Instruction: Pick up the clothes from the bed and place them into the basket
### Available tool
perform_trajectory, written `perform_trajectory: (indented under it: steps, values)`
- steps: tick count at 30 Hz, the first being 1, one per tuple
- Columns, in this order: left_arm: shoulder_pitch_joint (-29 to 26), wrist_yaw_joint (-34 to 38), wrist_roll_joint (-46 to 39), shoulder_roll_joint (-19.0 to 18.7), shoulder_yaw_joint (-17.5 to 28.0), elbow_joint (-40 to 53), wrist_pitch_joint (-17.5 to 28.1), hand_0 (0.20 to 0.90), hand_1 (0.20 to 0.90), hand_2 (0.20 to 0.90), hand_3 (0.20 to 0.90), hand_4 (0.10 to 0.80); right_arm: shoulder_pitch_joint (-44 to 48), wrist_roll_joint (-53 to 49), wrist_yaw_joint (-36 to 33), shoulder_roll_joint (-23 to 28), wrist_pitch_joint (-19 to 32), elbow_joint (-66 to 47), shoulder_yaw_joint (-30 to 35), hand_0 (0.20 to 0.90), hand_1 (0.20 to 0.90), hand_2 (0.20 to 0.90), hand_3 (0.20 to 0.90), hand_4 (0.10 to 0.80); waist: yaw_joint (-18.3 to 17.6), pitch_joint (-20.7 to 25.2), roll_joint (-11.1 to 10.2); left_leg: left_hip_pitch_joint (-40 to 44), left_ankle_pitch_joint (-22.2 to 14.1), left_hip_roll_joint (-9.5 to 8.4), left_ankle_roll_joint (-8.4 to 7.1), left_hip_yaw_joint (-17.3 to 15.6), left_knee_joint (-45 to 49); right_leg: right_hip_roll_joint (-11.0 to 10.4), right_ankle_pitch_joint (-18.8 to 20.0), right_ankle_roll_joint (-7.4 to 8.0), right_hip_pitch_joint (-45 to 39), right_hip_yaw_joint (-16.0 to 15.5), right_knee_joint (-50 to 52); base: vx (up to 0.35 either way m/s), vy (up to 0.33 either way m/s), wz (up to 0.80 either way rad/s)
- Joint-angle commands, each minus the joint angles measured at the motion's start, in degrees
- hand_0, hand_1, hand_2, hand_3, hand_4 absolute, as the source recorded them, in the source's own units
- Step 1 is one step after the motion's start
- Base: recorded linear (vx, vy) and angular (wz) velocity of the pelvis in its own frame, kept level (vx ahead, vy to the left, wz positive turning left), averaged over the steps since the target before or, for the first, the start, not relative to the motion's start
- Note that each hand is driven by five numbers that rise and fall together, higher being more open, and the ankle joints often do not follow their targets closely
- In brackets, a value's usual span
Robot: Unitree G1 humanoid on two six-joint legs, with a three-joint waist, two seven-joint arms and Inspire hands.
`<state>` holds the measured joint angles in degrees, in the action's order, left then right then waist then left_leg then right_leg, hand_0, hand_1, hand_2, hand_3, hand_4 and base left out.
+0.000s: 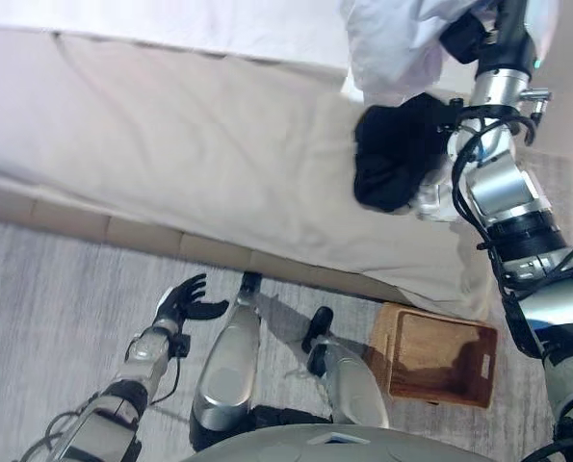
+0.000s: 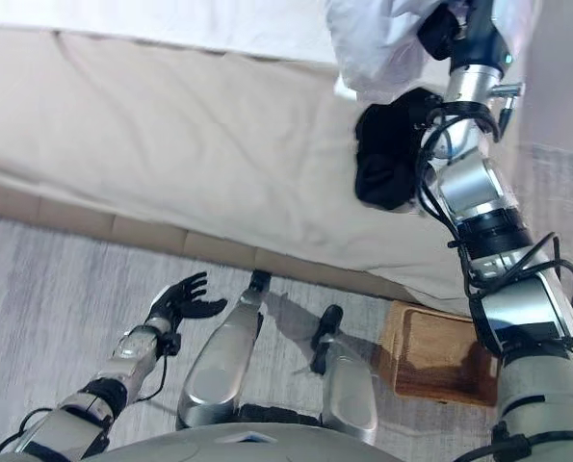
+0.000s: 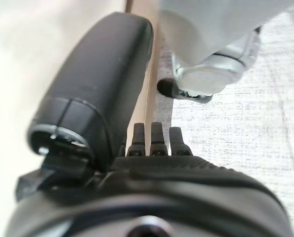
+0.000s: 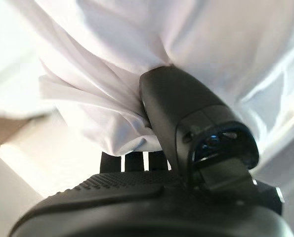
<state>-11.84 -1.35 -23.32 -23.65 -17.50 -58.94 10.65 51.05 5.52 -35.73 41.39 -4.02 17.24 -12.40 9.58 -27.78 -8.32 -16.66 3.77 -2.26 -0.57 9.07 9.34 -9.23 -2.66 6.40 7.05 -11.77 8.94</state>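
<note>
The robot's right hand (image 4: 151, 148) squeezes a white cloth (image 4: 137, 64) up over the bed (image 1: 170, 144), so it should hold tight and carry it to the wooden basket (image 1: 440, 361) on the floor.

You look down on a wide bed (image 1: 199, 144) that fills the upper part of the head views, covered by a beige spread with a paler white strip along its far edge. The spread hangs down over the near side, and below it a light tan base panel (image 1: 122, 231) runs along the bed. In front of the bed lies a grey, faintly streaked floor (image 1: 45, 308). Soft, even light falls across everything.
</note>
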Motion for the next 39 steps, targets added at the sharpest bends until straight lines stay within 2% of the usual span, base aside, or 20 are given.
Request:
perform_trajectory:
  steps: [1,4,12,16,19,26,30,31,33,36,39]
  values:
    - [3.54,0.16,4.64,1.20,0.26,-2.75,-0.14,0.900,0.900,0.900,0.900,0.800,-3.75,-3.55,-0.56,6.59,2.70,-4.37,4.75,0.300,0.300,0.300,0.200,0.100,-3.45,11.80,1.66,10.18,-6.54,-0.73,5.02,-6.18,-6.18,1.82,9.43,0.71,1.78,3.44,-0.34,0.051,-0.105,-0.44]
    - [4.30,-0.61,5.52,1.40,1.07,-3.53,-0.22,0.900,0.900,0.900,0.900,0.800,-10.61,-6.01,1.55,5.71,3.97,-7.02,8.27,0.300,0.300,0.300,0.200,0.100,-5.43,13.36,2.14,12.39,-6.43,-0.55,5.29,-7.61,-7.67,2.33,9.98,0.81,1.06,5.33,-0.65,0.023,-0.081,-0.41]
    - [5.56,-1.29,7.02,4.37,1.86,-3.46,-0.72,0.900,0.900,0.900,0.900,0.800,-27.93,-7.01,4.49,-2.10,11.72,-13.67,15.63,0.300,0.300,0.300,0.200,0.100,-11.34,15.61,4.56,16.40,-6.57,-0.16,5.98,-11.87,-10.06,3.83,9.33,0.32,-0.45,10.18,-2.41,-0.027,-0.051,-0.44]
    - [5.77,-1.23,7.76,4.98,2.29,-3.65,-1.62,0.900,0.900,0.900,0.900,0.800,-34.57,-8.37,12.03,-3.95,12.75,-13.59,16.16,0.300,0.300,0.300,0.200,0.100,-13.61,16.64,5.08,17.90,-6.33,-0.01,6.05,-14.40,-11.45,4.27,9.56,0.52,-0.44,11.58,-2.49,-0.008,-0.056,-0.44]
    - [6.46,-1.14,8.40,4.92,2.58,-3.30,-1.94,0.900,0.900,0.900,0.900,0.800,-38.91,-7.59,16.65,-4.45,11.13,-10.94,15.38,0.300,0.300,0.300,0.200,0.100,-14.82,17.25,5.45,18.30,-6.68,0.11,6.29,-16.05,-11.12,4.48,8.96,0.21,-0.42,12.54,-2.28,0.021,-0.058,-0.40]
    - [6.74,-1.36,9.26,4.20,2.09,-1.67,-3.25,0.900,0.900,0.900,0.900,0.800,-41.16,-6.38,17.05,-4.95,7.39,-0.04,13.20,0.300,0.300,0.300,0.200,0.100,-14.98,16.60,6.25,18.12,-7.45,0.06,6.50,-17.01,-9.04,4.45,7.02,-0.56,-1.28,13.02,-2.22,0.026,-0.077,-0.23]
    - [4.50,-1.84,8.73,2.91,0.98,-1.16,-3.61,0.900,0.900,0.900,0.900,0.800,-38.31,-6.69,11.22,-4.51,4.92,9.19,11.99,0.300,0.300,0.300,0.200,0.100,-14.52,14.14,7.33,15.84,-7.24,0.23,6.37,-17.00,-6.95,4.20,5.44,-1.22,-0.56,12.75,-0.93,-0.113,-0.131,-0.01]
    - [2.38,-1.56,7.77,2.59,-0.25,-0.96,-3.48,0.900,0.900,0.900,0.900,0.800,-34.96,-8.58,7.53,-4.37,4.64,14.39,11.19,0.300,0.300,0.300,0.200,0.100,-14.29,12.13,8.25,13.99,-6.80,0.18,6.06,-16.78,-5.98,4.12,4.91,-1.64,0.44,12.53,-0.10,-0.269,-0.154,0.01]
    - [0.12,-1.71,6.21,2.19,-1.32,-1.08,-2.87,0.900,0.900,0.900,0.900,0.800,-31.14,-10.05,5.47,-3.97,5.05,18.55,10.51,0.300,0.300,0.300,0.200,0.100,-14.24,9.99,9.28,11.71,-6.21,0.12,5.50,-16.53,-4.70,3.95,4.41,-2.15,1.84,12.12,0.92,-0.238,-0.115,0.01]
    - [-1.57,-1.73,4.95,2.12,-1.90,-1.00,-2.41,0.900,0.900,0.900,0.900,0.800,-28.16,-11.41,5.17,-3.08,4.30,20.69,9.87,0.300,0.300,0.300,0.200,0.100,-14.40,8.20,10.31,9.79,-5.78,0.08,4.88,-16.28,-3.55,3.69,3.77,-2.65,3.29,11.46,2.06,-0.174,-0.080,0.04]
    - [-3.70,-1.63,2.43,3.04,-2.76,-0.95,-0.95,0.900,0.900,0.900,0.900,0.800,-23.96,-11.83,5.51,-0.61,4.96,23.67,8.42,0.300,0.300,0.300,0.200,0.100,-14.85,5.39,12.55,6.27,-5.35,0.08,3.62,-15.91,-0.78,3.11,2.38,-3.85,6.53,10.32,4.67,-0.187,-0.044,-0.03]
